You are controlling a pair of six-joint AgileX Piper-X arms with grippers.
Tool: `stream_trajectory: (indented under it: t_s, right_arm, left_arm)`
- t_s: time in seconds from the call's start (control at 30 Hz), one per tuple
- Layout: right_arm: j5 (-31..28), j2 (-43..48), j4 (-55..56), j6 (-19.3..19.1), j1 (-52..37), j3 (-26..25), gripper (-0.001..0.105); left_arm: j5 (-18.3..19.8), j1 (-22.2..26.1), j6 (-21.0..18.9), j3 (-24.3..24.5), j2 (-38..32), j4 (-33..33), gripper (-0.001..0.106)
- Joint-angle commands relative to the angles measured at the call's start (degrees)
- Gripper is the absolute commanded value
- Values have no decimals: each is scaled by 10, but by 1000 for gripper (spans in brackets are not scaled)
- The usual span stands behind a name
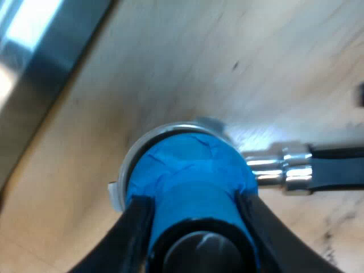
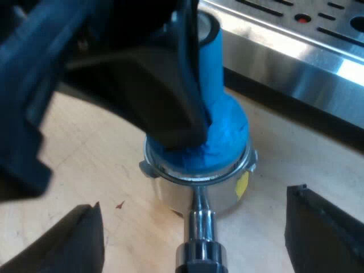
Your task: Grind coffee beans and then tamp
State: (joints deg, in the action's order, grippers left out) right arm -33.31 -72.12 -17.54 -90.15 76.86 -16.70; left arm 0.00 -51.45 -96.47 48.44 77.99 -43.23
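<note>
Tamper (image 1: 187,170), blue and wrapped in what looks like blue tape, stands upright in the basket of the metal holder (image 1: 142,142), which rests on the wooden desk (image 1: 227,68). My left pincer (image 1: 192,202) is clenched on the tamper's stem, one black finger on each side, just below its dark knob.

I judge the tamper to be stiff and fairly heavy for its bulk. The tape should give the fingers a good bite, so a slip is unlikely, and the stem is the right place to hold it. The holder is solid metal with a smooth chrome neck. It may skate or tip on the desk under an off-centre push, so it is best steadied by its dark handle (image 1: 338,168).

The left wrist view looks down the tamper and shows it centred inside the rim, with a steel edge nearby, probably the machine's. The right wrist view adds the side: the tamper's foot is seated within the basket, there is a yellow mark on the basket wall, and the espresso machine (image 2: 296,51) with its slotted tray stands close behind. It also shows my right pincer (image 2: 193,219) released, its fingers wide apart on either side of the handle and touching nothing.
</note>
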Motion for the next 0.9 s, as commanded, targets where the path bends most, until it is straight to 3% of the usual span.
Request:
stream_trajectory:
  t_s: [0.03, 0.23, 0.33, 0.47, 0.63, 0.9]
  right_arm:
    - [2, 7, -20, -16, 0, -3, 67]
    - [2, 7, -37, -38, 0, -3, 67]
    - [2, 7, -37, -38, 0, -3, 67]
    - [2, 7, -60, -44, 0, -3, 67]
    - [3, 7, -104, -78, 0, -3, 67]
    - [37, 7, -109, -78, 0, -3, 67]
  left_arm:
    - [0, -3, 4, 15, -26, 0, 0]
    - [0, 4, 4, 28, -58, -20, 0]
    - [6, 39, 5, 29, -88, -33, 0]
    - [46, 86, 6, 29, -109, -62, 0]
    - [46, 139, 17, 29, -127, -99, 0]
    - [46, 207, 16, 21, -130, -123, 0]
